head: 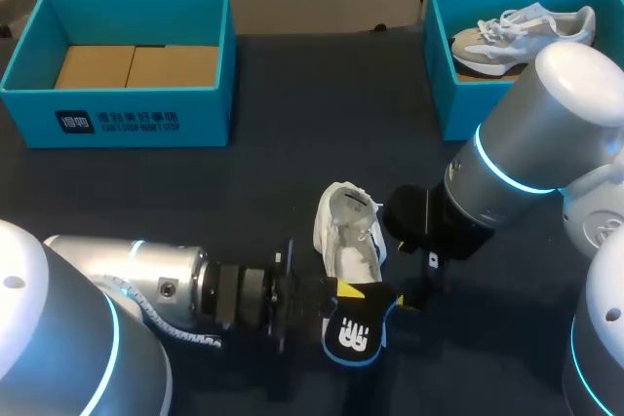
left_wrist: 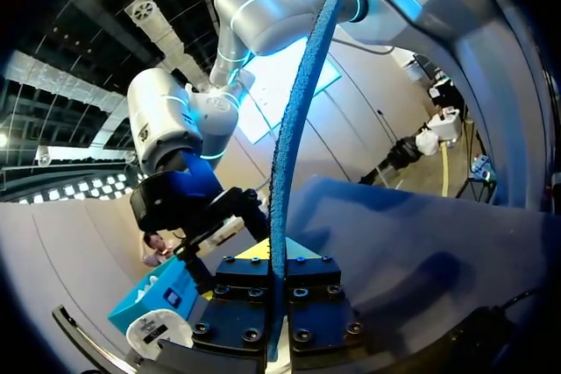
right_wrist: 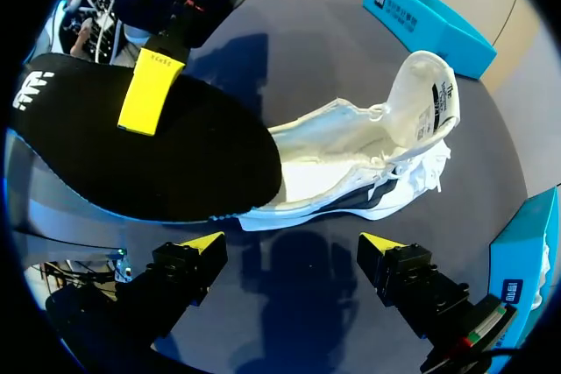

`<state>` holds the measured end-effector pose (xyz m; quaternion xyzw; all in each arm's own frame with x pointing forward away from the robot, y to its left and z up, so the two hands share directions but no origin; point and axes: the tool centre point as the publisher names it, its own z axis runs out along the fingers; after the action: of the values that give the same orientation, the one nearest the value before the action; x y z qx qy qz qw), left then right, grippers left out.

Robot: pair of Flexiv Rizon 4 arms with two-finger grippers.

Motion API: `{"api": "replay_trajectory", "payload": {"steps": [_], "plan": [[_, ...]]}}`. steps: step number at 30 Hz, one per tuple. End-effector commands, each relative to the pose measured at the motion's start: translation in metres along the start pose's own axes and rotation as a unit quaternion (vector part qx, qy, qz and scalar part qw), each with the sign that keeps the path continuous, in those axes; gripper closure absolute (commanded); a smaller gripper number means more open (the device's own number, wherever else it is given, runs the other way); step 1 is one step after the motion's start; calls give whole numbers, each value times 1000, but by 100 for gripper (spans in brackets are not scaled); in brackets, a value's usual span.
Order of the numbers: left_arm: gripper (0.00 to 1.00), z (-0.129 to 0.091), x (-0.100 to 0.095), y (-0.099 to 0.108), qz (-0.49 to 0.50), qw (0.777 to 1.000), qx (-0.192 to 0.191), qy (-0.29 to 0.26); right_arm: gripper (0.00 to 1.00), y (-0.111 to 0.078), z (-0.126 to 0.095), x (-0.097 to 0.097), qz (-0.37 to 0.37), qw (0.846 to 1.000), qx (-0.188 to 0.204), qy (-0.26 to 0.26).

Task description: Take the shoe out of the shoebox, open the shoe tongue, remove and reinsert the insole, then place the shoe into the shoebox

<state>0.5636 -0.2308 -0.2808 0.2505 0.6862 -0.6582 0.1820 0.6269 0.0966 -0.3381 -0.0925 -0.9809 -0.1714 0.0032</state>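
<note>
The left gripper [head: 353,299] holds the insole [head: 353,333] beside the white shoe [head: 346,226] on the dark table [head: 292,143].
From above, the shoe lies in the middle, the right gripper [head: 419,280] just beside it. A blue box [head: 117,104] with brown card sits far left, and another blue box [head: 444,94] with a second shoe [head: 522,31] sits far right. The left wrist view shows the blue edge of the insole [left_wrist: 289,129] pinched between the fingers. In the right wrist view, the right gripper [right_wrist: 291,247] hangs over the table with fingers spread and nothing in them. The shoe [right_wrist: 368,146] is just ahead, the black insole [right_wrist: 149,164] over its toe.
</note>
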Motion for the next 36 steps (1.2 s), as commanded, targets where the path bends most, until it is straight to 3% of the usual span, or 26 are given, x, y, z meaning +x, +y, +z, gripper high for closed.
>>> {"api": "replay_trajectory", "payload": {"steps": [1, 16, 36], "plan": [[100, 3, 0, -2, 0, 1000, -7, -5, 0, 0, 1, 1, 0, 1000, 0, -2], [100, -3, -4, 15, -11, 1000, -25, -12, 0, 0, 1, 1, 0, 1000, 0, -2], [100, 5, -1, 24, -30, 999, -18, 6, 0, 0, 1, 1, 0, 1000, 0, -2]]}}
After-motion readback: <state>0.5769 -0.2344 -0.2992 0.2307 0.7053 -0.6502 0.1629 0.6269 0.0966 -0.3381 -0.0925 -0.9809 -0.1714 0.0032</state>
